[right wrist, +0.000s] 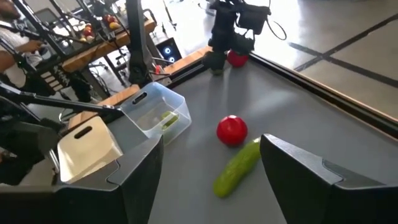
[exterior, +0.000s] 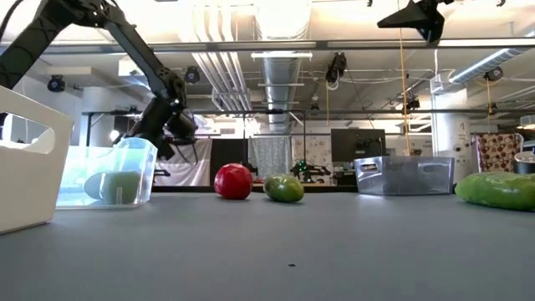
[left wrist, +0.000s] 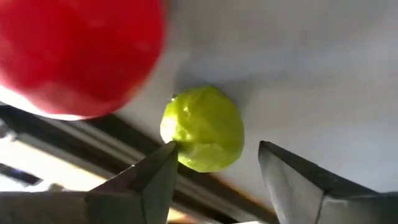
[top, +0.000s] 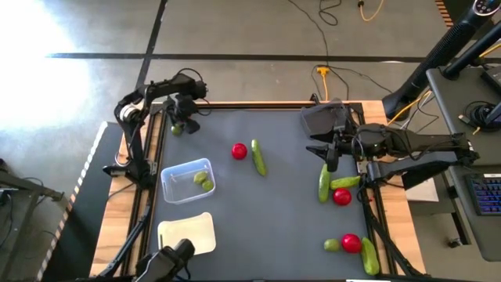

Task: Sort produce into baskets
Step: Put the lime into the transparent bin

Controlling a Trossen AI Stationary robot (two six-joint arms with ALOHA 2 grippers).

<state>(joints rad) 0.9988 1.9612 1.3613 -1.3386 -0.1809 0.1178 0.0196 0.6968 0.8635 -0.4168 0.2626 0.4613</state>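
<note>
My left gripper (top: pixel 180 121) is at the table's far left corner, open, its fingers on either side of a small green lime (left wrist: pixel 202 127) that lies on the mat; a red tomato (left wrist: pixel 74 56) lies just beside it. My right gripper (top: pixel 327 157) is open and empty at the right, above a cucumber (top: pixel 324 186). The clear basket (top: pixel 174 188) holds limes (top: pixel 203 181). The cream-white basket (top: pixel 188 235) stands at the near left and the dark grey basket (top: pixel 325 117) at the far right. A tomato (top: pixel 239 151) and a cucumber (top: pixel 258 157) lie mid-table. My left gripper has one fingertip (left wrist: pixel 163 163) right at the lime's side (left wrist: pixel 180 146); I cannot tell whether it touches. The other finger (left wrist: pixel 280 168) stands apart from it. The fingers come from above, and the lime lies on the mat.
At the right lie a second cucumber (top: pixel 344 182) and a tomato (top: pixel 342 197); near the front right are a lime (top: pixel 332 245), a tomato (top: pixel 351 244) and a cucumber (top: pixel 369 256). The table's far edge and frame rail run close behind the left gripper.
</note>
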